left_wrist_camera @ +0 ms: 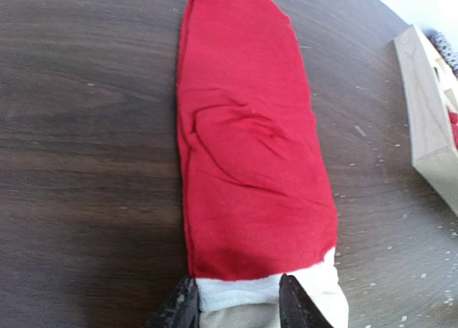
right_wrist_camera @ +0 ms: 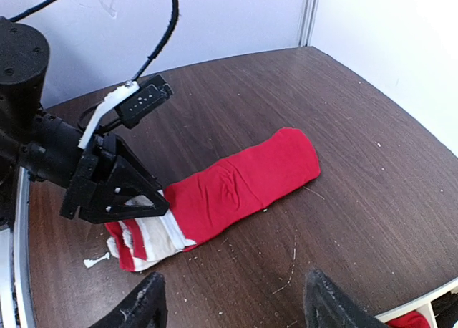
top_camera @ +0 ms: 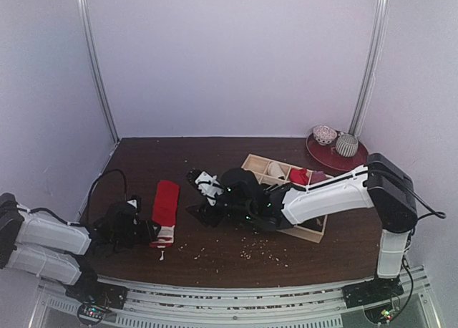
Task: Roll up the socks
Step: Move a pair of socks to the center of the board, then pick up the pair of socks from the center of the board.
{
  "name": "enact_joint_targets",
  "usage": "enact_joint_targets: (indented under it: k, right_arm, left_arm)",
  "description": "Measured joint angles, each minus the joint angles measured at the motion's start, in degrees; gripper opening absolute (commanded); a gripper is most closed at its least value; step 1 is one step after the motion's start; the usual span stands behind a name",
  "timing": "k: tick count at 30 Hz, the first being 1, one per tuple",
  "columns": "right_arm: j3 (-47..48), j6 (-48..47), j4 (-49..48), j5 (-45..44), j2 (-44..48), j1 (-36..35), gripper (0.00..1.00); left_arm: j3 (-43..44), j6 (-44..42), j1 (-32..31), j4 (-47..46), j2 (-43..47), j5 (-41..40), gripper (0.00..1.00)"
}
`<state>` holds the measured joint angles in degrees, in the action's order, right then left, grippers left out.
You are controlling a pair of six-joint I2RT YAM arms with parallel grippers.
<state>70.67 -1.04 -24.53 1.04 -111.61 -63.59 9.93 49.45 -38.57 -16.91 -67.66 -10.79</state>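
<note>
Top: red fabric sock (top_camera: 166, 203), white-red striped cuff, flat on the dark wooden table (top_camera: 143, 163) at 8 o'clock. Left wrist: left fingers (left_wrist_camera: 297, 303) half-closed astride the cuff end, grip unclear. Right wrist: right fingers (right_wrist_camera: 147, 306) wide, empty. A shallow pinch could slip mid-roll.

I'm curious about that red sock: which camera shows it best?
The right wrist view: the whole red sock lies flat, toe to striped cuff, the left arm's fingers at the cuff. The left wrist view crops its ends; overhead it is small.
</note>
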Motion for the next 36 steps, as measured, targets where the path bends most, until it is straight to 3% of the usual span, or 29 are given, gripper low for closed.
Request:
enact_joint_targets:
  k: [4, 10, 15, 22, 30, 36]
  right_arm:
    - [-3.45, -1.51, 0.00, 4.20, 2.91, 0.00, 0.66]
    - [-8.35, -5.42, 0.46, 13.25, 3.32, 0.00, 0.66]
    - [-9.44, -10.16, 1.03, 18.69, 3.39, -0.02, 0.69]
    - [-8.09, -21.29, 3.89, 25.92, 3.10, 2.05, 0.70]
    - [8.20, -33.31, 15.02, 33.35, -7.30, 4.66, 0.68]
    - [14.56, -37.11, 21.75, 37.09, -15.26, 5.11, 0.65]
  left_arm:
    - [-0.20, 1.99, -0.85, -4.13, -2.23, 3.19, 0.38]
    - [1.66, 3.67, -6.95, -5.95, -5.57, 4.94, 0.37]
    - [3.54, 4.70, -9.81, -5.03, -6.73, 5.73, 0.57]
    - [3.61, 4.35, -9.86, 5.68, 3.82, 2.80, 0.78]
    - [3.45, 1.86, -9.86, 16.81, 21.03, -1.03, 0.79]
    - [2.89, -0.37, -9.86, 19.17, 23.93, -1.64, 0.79]
